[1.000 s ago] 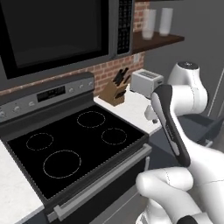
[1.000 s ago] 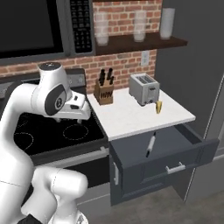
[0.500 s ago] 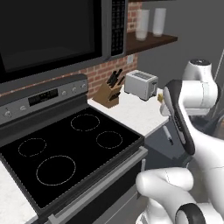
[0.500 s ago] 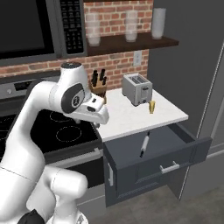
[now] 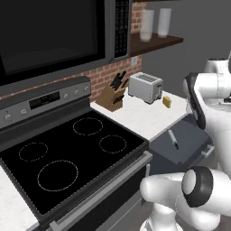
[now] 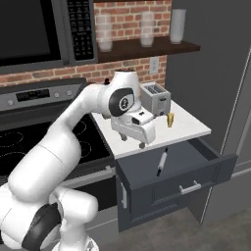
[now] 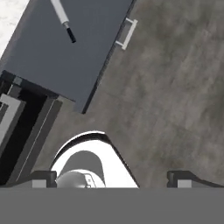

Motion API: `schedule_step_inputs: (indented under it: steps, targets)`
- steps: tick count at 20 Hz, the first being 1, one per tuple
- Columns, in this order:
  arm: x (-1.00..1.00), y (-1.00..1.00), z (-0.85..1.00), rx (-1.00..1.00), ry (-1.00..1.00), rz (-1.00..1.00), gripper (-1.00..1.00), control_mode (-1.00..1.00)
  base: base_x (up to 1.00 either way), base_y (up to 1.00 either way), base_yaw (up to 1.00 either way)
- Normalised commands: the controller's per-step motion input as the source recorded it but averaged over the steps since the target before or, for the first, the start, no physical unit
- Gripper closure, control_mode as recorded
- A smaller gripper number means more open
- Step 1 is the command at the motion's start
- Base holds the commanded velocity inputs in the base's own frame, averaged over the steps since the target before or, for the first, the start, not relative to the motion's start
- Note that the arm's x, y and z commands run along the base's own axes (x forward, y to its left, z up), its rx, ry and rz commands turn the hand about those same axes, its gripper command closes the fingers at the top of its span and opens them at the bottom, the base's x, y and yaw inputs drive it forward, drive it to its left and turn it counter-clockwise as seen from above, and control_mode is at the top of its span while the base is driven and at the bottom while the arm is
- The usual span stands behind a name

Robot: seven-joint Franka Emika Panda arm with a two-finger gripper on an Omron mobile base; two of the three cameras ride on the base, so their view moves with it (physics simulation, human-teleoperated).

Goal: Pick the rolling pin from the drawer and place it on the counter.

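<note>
Drawer (image 6: pixel 196 171) open, rolling pin (image 6: pixel 162 162) lying inside, untouched; my end effector (image 7: pixel 112 177) spread empty; pick and surface (image 6: pixel 191 128) placement remain.

In the hand view the rolling pin (image 7: pixel 64 19), lying in the drawer (image 7: pixel 52 61) ahead of the hand (image 7: pixel 112 179), is cut off by the top edge, so just one grey end and one dark handle show. The worktop (image 7: pixel 11 17) is a pale sliver at the top left corner there. From the right base view the hand (image 6: pixel 143 142) is turned downward over the worktop edge, its fingers too small and dark to tell how far apart they stand.
</note>
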Motion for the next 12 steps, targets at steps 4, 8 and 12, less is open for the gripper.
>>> schedule_step_inputs:
  steps: [4,8,12]
  targets:
    - [0.53,-1.0,-0.35,0.01,0.28,-0.39,-1.0,-1.0,0.0,0.0,0.0]
    - [0.35,-1.0,-0.89,0.13,0.14,-0.34,-1.0,-1.0,0.0,0.0,0.0]
    - [0.21,-0.99,-1.0,0.27,0.02,-0.25,-1.0,-1.0,0.0,0.0,0.0]
